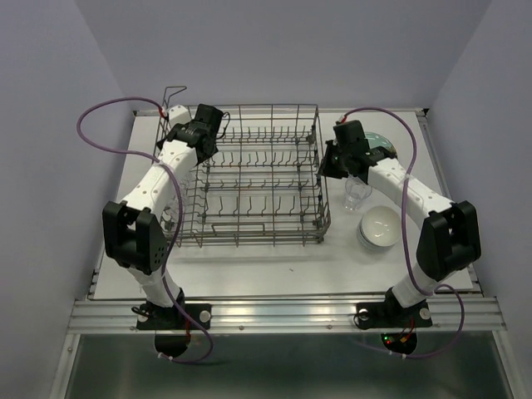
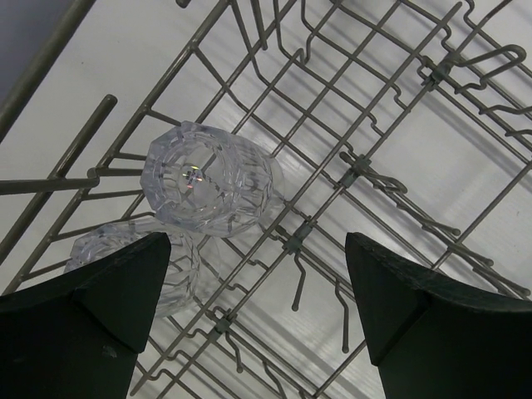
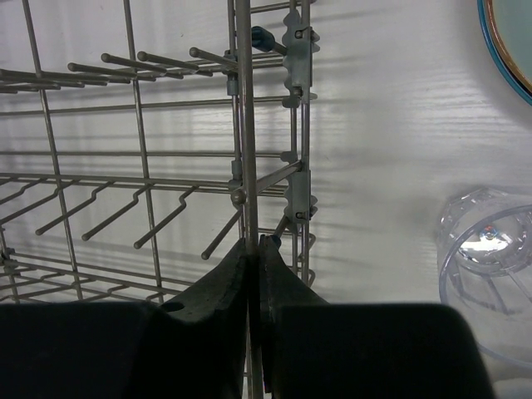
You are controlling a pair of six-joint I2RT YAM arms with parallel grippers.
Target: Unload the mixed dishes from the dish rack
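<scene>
The grey wire dish rack (image 1: 258, 179) stands mid-table. My left gripper (image 1: 205, 126) hangs open over its far left corner. In the left wrist view my left gripper (image 2: 258, 287) is open above two clear glasses, one upside down (image 2: 208, 179) and one (image 2: 125, 249) partly hidden behind my left finger. My right gripper (image 1: 328, 164) is shut on the rack's right side wire (image 3: 245, 125), with the fingertips (image 3: 253, 245) pinching it. Another clear glass (image 1: 357, 193) stands on the table right of the rack and also shows in the right wrist view (image 3: 490, 266).
A stack of white bowls (image 1: 380, 226) sits near the rack's right front corner. A pale green plate (image 1: 381, 141) lies at the back right behind my right arm; its rim shows in the right wrist view (image 3: 507, 41). The rack's upright tines (image 2: 345, 320) stand under the left gripper.
</scene>
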